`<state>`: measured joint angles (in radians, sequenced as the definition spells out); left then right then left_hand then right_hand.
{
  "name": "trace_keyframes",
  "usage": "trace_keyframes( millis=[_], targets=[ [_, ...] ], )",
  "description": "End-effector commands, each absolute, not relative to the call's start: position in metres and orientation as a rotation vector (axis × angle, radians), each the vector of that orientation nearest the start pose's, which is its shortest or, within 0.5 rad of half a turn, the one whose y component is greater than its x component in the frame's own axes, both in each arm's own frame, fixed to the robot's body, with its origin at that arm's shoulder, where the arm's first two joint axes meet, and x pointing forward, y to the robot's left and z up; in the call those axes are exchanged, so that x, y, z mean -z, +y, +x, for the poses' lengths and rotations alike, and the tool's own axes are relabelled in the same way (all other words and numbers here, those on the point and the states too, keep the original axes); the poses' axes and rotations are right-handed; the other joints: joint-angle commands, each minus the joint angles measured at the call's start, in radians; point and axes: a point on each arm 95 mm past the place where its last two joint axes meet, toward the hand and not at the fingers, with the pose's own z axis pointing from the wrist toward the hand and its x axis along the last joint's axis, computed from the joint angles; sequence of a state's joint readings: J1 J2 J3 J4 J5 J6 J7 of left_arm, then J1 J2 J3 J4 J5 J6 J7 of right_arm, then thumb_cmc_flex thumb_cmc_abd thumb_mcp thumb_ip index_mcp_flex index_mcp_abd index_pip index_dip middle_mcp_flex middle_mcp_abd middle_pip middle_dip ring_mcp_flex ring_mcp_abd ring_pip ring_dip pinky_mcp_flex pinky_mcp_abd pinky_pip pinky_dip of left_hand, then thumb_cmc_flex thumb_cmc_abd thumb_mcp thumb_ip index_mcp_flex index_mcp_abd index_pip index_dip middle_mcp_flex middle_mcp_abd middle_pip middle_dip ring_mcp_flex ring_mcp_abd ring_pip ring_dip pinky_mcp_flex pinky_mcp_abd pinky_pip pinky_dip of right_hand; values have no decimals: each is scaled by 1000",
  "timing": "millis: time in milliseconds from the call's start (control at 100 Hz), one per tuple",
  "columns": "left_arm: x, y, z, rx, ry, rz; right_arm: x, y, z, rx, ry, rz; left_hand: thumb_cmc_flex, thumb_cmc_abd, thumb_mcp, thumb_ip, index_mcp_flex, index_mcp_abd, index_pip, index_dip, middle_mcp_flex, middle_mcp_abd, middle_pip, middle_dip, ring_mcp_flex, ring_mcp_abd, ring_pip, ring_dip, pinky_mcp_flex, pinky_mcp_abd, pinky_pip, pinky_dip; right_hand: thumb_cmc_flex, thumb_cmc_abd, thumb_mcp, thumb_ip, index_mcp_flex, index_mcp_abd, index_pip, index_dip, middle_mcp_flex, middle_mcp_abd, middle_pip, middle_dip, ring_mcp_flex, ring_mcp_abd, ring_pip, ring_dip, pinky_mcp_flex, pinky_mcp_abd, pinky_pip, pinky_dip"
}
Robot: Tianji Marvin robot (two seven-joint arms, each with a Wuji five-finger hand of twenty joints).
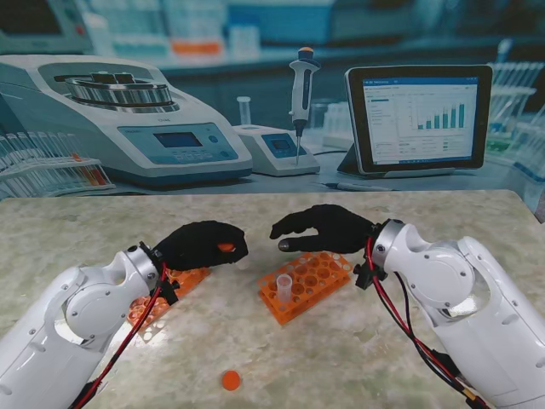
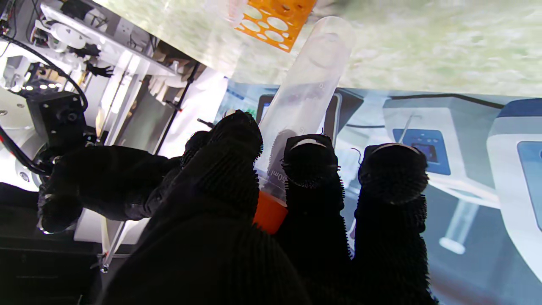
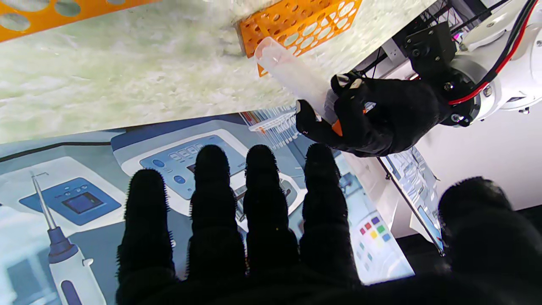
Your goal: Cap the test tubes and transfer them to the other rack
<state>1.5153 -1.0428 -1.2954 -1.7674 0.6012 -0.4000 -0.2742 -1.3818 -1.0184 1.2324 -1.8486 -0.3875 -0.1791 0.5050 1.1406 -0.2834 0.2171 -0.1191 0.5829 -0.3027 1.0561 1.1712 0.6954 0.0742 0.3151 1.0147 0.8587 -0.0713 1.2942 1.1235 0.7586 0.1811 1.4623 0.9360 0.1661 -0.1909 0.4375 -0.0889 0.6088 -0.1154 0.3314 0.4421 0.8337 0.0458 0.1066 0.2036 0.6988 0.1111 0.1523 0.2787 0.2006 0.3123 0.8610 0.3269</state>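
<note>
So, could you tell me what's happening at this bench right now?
The robot is capping test tubes and moving them between two orange racks. Its left hand holds a clear tube with an orange cap on it, above the left rack. Its right hand hovers open and empty over the middle rack, where one uncapped tube stands. A loose orange cap lies on the table, nearer to me.

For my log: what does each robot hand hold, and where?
Left robot hand: a test tube, gripped at its orange-capped end. Right robot hand: nothing.
</note>
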Motion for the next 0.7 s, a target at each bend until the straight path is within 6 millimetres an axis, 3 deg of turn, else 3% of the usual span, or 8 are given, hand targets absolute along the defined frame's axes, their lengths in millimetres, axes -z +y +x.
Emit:
trace_keyframes(
  millis=[0, 690],
  targets=[
    [242, -17, 398, 1973, 1736, -1120, 188, 51, 409, -1986, 1850, 1287, 150, 196, 338, 75, 104, 114, 214, 54, 170, -66, 452, 88, -14, -95, 1, 14, 0, 14, 3, 48, -2, -27, -13, -23, 22, -36, 15, 13, 0, -33, 6, 7, -23, -22, -19, -11, -20, 19, -13, -22],
    [249, 24, 405, 1864, 1684, -1166, 175, 75, 431, -1882, 2019, 1270, 150, 196, 338, 75, 105, 115, 215, 53, 168, -64, 453, 89, -22, -79, 3, 24, -24, 29, 7, 59, 19, -28, -29, -22, 31, -53, 23, 21, -7, -44, 2, 6, -31, -33, -23, -17, -34, 18, -32, -30]
  ],
)
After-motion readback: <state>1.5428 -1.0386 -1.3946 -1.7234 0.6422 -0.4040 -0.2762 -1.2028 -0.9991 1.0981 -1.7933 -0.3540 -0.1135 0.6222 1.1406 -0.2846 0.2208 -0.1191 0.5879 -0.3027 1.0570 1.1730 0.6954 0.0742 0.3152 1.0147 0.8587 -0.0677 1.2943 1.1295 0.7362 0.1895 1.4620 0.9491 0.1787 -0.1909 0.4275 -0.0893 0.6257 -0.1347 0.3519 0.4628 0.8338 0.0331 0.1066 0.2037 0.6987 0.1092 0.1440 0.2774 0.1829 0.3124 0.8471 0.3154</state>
